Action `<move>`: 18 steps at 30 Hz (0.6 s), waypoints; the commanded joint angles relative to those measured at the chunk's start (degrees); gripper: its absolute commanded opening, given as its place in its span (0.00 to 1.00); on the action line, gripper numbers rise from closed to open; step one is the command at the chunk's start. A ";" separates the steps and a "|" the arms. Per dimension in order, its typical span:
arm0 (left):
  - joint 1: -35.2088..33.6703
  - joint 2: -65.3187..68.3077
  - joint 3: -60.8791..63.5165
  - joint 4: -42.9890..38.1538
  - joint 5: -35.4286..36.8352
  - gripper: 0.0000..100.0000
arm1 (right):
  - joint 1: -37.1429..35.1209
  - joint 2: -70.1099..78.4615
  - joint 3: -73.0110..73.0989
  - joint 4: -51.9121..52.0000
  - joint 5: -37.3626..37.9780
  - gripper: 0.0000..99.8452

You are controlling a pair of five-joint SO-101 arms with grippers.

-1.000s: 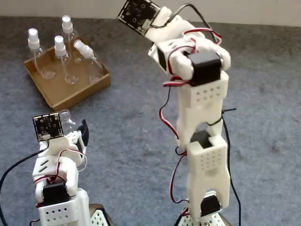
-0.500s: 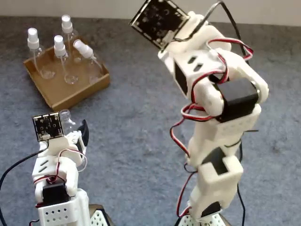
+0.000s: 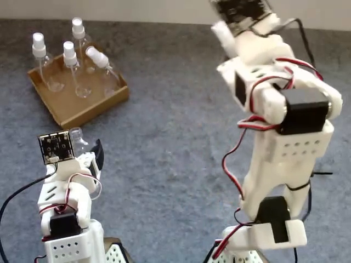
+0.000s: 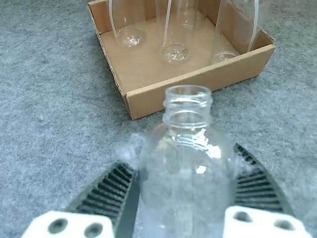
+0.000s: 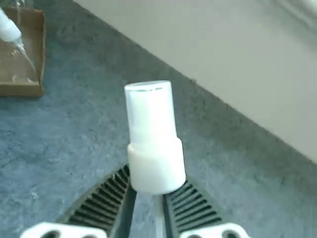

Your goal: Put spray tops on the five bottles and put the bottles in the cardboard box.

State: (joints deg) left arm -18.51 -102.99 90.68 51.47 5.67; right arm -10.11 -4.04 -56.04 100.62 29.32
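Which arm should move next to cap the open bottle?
Likely right: the right gripper holds the spray top raised, free to travel; the left gripper grips the uncapped bottle.

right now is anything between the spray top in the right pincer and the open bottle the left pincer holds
Nothing visible. The right pincer holds the spray top aloft; the left pincer holds the uncapped bottle; between them lies bare carpet. The cardboard box with four capped bottles sits beside that path, not across it.

the high camera looks down from behind and above; both wrist cameras sit close over their jaws, facing outward — all three share the cardboard box (image 3: 93, 109) (image 4: 198, 84) (image 5: 20, 89).
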 commanded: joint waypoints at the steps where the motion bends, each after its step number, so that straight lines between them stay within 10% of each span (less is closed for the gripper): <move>1: 0.75 -0.66 -0.31 -1.58 0.44 0.14 | 4.62 -4.09 9.45 0.75 -1.49 0.00; 18: 0.84 -0.66 -0.31 -1.41 0.44 0.14 | 5.41 -19.47 38.55 0.57 -1.49 0.00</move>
State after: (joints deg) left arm -18.51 -102.99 90.68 51.47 5.67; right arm -5.27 -16.18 -21.32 100.62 28.44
